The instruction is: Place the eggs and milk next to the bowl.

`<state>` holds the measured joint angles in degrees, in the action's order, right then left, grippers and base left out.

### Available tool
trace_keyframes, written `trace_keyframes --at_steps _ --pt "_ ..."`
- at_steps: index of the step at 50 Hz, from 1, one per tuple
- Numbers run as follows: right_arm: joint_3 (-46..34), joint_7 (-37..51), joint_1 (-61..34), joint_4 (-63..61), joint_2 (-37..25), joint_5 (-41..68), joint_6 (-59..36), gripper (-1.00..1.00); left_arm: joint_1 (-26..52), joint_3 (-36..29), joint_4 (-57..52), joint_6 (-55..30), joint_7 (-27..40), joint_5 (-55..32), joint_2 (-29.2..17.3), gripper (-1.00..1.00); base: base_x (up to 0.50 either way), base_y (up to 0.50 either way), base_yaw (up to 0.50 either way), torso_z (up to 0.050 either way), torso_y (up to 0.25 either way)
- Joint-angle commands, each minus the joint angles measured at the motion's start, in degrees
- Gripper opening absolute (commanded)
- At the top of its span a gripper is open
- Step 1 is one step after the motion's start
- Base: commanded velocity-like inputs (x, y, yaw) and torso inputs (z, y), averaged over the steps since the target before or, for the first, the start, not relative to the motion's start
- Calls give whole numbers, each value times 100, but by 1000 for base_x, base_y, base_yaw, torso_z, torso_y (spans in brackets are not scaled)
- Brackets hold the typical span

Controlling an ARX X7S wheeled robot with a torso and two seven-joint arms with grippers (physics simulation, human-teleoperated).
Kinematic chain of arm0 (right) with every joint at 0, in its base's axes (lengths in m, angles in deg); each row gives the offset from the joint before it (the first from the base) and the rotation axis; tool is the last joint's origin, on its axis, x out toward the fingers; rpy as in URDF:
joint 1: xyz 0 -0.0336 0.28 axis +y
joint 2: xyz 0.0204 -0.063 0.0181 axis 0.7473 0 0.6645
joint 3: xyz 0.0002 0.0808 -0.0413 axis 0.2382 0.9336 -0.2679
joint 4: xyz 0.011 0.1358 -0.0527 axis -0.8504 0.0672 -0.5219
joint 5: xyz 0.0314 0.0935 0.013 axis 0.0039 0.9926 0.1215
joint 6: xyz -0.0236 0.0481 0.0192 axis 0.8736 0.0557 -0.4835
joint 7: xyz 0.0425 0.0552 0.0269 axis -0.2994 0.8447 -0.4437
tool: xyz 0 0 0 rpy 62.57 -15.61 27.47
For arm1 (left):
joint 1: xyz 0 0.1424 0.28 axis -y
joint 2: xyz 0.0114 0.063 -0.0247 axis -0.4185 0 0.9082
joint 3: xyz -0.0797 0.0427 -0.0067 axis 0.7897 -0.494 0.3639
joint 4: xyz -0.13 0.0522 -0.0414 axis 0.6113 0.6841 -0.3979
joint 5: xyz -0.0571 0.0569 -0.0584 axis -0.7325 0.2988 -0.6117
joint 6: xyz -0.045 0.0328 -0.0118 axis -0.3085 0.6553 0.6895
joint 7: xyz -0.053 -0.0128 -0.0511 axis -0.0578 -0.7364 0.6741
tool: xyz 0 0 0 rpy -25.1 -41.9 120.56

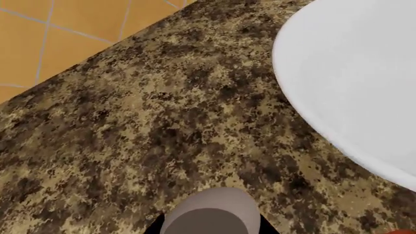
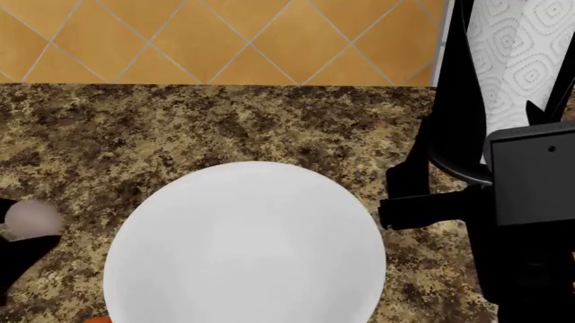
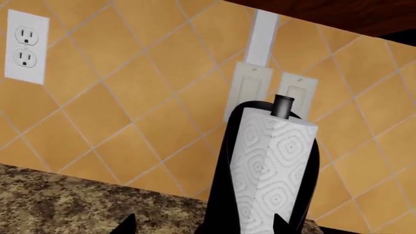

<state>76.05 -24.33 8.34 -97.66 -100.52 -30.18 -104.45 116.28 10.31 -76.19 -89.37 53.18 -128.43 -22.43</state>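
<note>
The pale egg (image 1: 211,210) sits gripped in the left jaws (image 2: 27,225) above the bench (image 2: 108,128), just left of the bowl (image 2: 247,245); right jaws are open and empty.

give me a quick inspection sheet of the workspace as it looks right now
surface: speckled brown granite counter, bare around the bowl.
job's things: white bowl upright on the counter; pale egg at the left gripper, beside the bowl; a sliver of orange by the bowl's near rim, probably the other egg; milk not in view.
clutter: paper towel roll on a black stand at the back right.
grippers: left gripper appears to hold the pale egg, fingers mostly out of frame; right gripper shows only its fingertips, apart, nothing between them.
cables: nothing seen.
surroundings: orange tiled wall with an outlet and switches.
</note>
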Motion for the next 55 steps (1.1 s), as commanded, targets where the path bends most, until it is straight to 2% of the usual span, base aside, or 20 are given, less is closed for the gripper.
trace_keyframes --at_steps 1,10,28,55 --pt "44 12 29 -26 -32 34 -4 100 361 -223 -292 -152 -170 -3 23 -100 0 0 0 0 0" --pt "50 30 59 -27 -44 37 9 100 481 -215 -624 -456 -117 -202 63 -100 0 0 0 0 0" --pt "85 78 94 -101 -67 90 -30 100 389 -414 -278 -56 -335 40 116 -100 0 0 0 0 0" --pt "179 111 205 -133 -112 144 24 100 287 -608 -213 118 -421 137 217 -100 0 0 0 0 0"
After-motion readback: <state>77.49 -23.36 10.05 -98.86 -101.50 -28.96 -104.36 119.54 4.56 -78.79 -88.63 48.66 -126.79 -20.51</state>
